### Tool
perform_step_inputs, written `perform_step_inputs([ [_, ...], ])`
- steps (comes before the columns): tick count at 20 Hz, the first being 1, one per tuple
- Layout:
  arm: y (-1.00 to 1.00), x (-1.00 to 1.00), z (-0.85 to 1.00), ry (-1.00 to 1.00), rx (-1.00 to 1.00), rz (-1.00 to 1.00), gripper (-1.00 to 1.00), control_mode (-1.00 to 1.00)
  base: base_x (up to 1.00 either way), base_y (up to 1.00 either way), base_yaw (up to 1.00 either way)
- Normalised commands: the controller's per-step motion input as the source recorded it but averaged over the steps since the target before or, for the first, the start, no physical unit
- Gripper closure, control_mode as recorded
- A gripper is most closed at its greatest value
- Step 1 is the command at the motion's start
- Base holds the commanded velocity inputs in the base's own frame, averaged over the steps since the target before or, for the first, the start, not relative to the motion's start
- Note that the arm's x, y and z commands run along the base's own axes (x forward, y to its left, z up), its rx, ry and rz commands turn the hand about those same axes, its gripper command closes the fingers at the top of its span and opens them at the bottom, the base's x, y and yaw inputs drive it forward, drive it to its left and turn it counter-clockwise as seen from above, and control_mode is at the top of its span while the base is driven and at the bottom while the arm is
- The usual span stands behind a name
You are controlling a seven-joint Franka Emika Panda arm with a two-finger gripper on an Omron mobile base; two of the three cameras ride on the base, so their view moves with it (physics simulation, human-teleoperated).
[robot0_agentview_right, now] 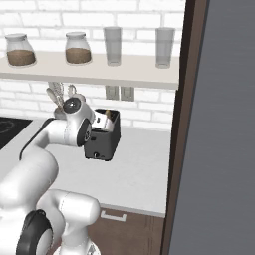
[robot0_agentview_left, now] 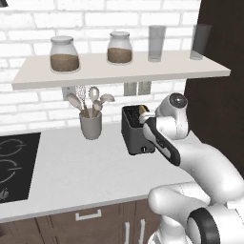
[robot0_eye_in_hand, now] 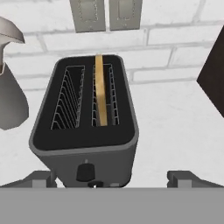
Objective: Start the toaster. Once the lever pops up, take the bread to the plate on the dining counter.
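Observation:
The dark grey toaster (robot0_eye_in_hand: 83, 131) stands on the white counter against the brick wall, its round knob (robot0_eye_in_hand: 85, 171) facing me. The bread (robot0_eye_in_hand: 101, 89) stands on edge in its right slot, with its tan top edge sticking up above the slot's rim. My gripper (robot0_eye_in_hand: 112, 179) hovers just in front of and above the toaster's front face. It is open, and its two fingertips (robot0_eye_in_hand: 41, 178) stand wide to either side of the toaster. From the base views the hand sits over the toaster (robot0_agentview_left: 136, 133) (robot0_agentview_right: 103, 139) and hides part of it. The plate and the dining counter are out of view.
A grey utensil cup (robot0_agentview_left: 90, 125) with spoons stands left of the toaster, and a black cooktop (robot0_agentview_left: 14, 164) lies further left. A shelf (robot0_agentview_left: 119, 71) with jars and glasses hangs above. A tall dark cabinet side (robot0_agentview_right: 182, 124) closes off the right.

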Motion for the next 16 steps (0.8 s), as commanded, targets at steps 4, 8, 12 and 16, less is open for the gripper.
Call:
perform_step_inputs([
  [4, 0.08, 0.40, -0.15, 0.00, 0.00, 0.00, -1.00, -1.00, 0.00, 0.00, 0.00],
  [8, 0.17, 0.43, -0.17, 0.00, 0.00, 0.00, -1.00, -1.00, 0.00, 0.00, 0.00],
  [12, 0.06, 0.35, -0.14, 0.00, 0.00, 0.00, -1.00, -1.00, 0.00, 0.00, 0.00],
  [16, 0.00, 0.32, -0.08, 0.00, 0.00, 0.00, -1.00, -1.00, 0.00, 0.00, 0.00],
])
